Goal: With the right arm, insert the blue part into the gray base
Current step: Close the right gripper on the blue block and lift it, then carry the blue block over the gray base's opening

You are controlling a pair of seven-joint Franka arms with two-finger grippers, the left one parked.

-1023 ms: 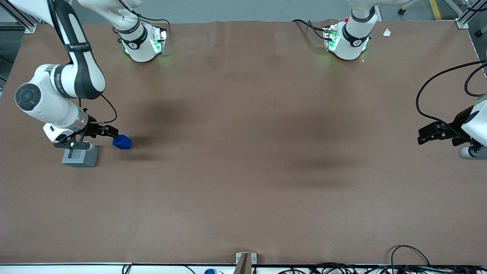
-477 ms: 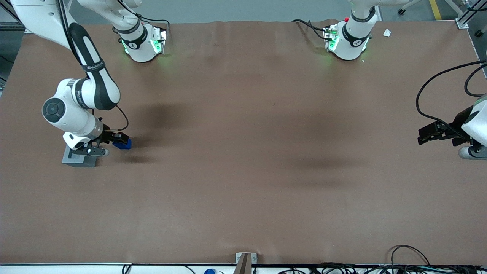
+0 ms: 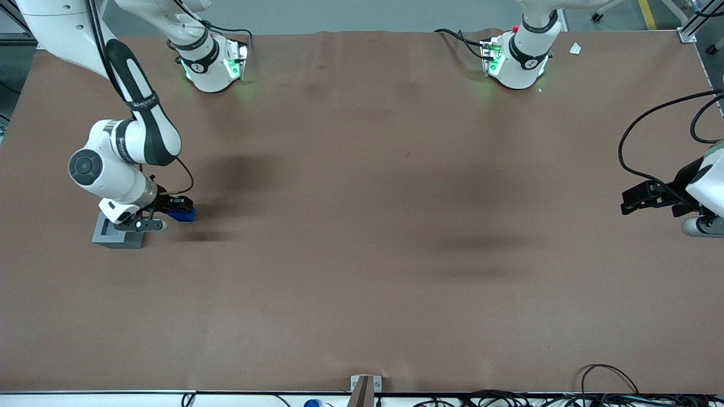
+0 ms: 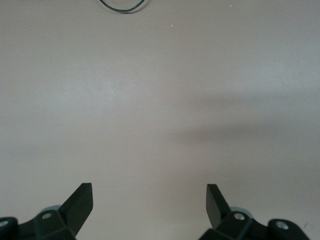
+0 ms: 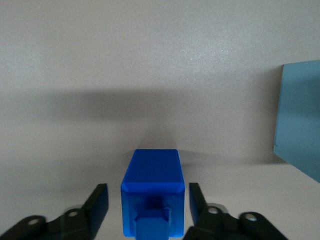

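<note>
The blue part (image 3: 184,214) lies on the brown table beside the gray base (image 3: 117,236), toward the working arm's end. In the right wrist view the blue part (image 5: 153,192) lies between my open fingers (image 5: 98,205), stub end toward the camera, with a small gap on each side. My gripper (image 3: 175,207) is low over the blue part; its black body hides most of it in the front view. The arm's wrist covers part of the gray base's top recess. The gray base's edge also shows in the right wrist view (image 5: 300,125).
Two arm bases (image 3: 212,62) (image 3: 517,59) with green lights stand at the table's back edge. Loose cables (image 3: 611,390) lie along the front edge toward the parked arm's end.
My gripper has come down and moved toward the blue part; its fingers now straddle the block. The blue part and gray base have not moved.
</note>
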